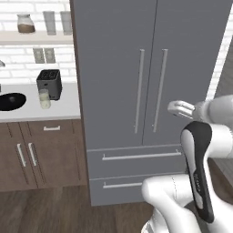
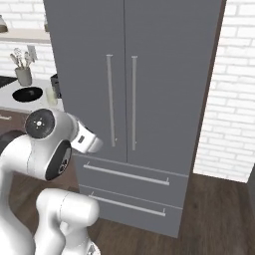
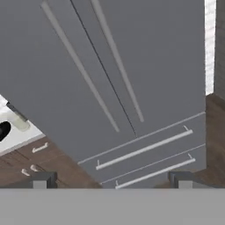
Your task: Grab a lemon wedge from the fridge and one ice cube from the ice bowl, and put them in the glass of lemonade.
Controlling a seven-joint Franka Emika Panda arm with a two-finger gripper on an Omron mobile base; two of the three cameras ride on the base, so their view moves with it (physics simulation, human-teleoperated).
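Claw (image 3: 110,180): fingers spread wide, holding nothing, facing the fridge (image 1: 150,68), both doors shut, lemon wedge unseen. Well to the claw's left on the tabletop (image 1: 63,107): glass of lemonade (image 1: 44,98) beside the black toaster (image 1: 49,83), ice bowl (image 1: 10,101) further left

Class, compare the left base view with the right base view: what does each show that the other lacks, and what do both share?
Left base view alone: two grey glasses on a shelf.
Right base view alone: a utensil cup and white brick wall right of the fridge.
Shared: closed fridge, ice bowl, glass of lemonade, toaster.
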